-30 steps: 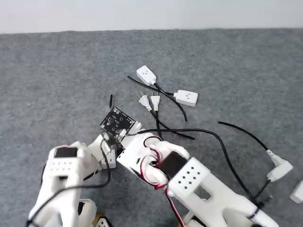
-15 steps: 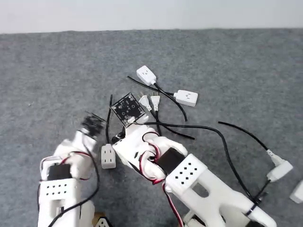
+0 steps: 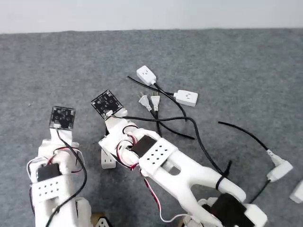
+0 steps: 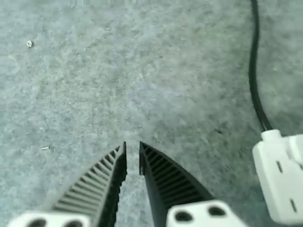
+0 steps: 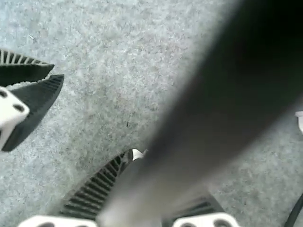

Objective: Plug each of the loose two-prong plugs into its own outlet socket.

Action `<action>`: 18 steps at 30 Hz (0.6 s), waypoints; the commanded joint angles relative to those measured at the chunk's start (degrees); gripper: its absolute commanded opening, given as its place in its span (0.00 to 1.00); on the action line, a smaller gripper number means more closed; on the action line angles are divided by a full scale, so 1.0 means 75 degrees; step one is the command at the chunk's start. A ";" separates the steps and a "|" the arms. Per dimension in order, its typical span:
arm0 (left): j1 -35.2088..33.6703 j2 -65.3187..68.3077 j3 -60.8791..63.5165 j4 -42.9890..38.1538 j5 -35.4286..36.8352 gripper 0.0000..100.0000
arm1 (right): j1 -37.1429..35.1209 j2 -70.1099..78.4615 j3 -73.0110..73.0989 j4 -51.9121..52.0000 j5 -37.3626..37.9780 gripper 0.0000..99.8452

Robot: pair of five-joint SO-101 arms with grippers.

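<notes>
Two loose two-prong plugs (image 3: pixel 143 100) (image 3: pixel 155 100) lie side by side mid-table, with black cords trailing from them. Beyond them lie two white outlet sockets (image 3: pixel 146 74) (image 3: pixel 186 97). A third socket (image 3: pixel 108 160) lies between the two arms; in the left wrist view this socket (image 4: pixel 281 182) sits beside my left gripper (image 4: pixel 132 147). That gripper hangs slightly open and empty over bare carpet. A black cord (image 3: pixel 156 118) is draped over my right arm and blurs across the right wrist view (image 5: pixel 222 90). It hides most of my right gripper (image 5: pixel 140 160). The left gripper (image 5: pixel 29 92) appears close by there.
Another white plug (image 3: pixel 279 170) with its cord lies at the right edge of the grey carpet (image 3: pixel 57 71), and a white piece (image 3: pixel 298 191) sits below it. Open carpet stretches to the left and far side.
The left arm swung left, away from the socket between the arms. The right arm also swung left, and the black cord now lies across it.
</notes>
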 commanded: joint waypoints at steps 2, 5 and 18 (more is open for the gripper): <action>-0.0152 0.2227 -0.1518 -0.0246 0.0129 0.04 | -0.0158 0.0053 -0.0516 -0.0193 0.0141 0.01; -0.0328 0.3540 -0.2421 -0.0164 0.0129 0.03 | -0.0217 0.0100 -0.0504 -0.0205 0.0141 0.01; -0.0328 0.3938 -0.2749 0.0035 0.0129 0.02 | -0.0404 0.0111 -0.0094 -0.0182 0.0141 0.01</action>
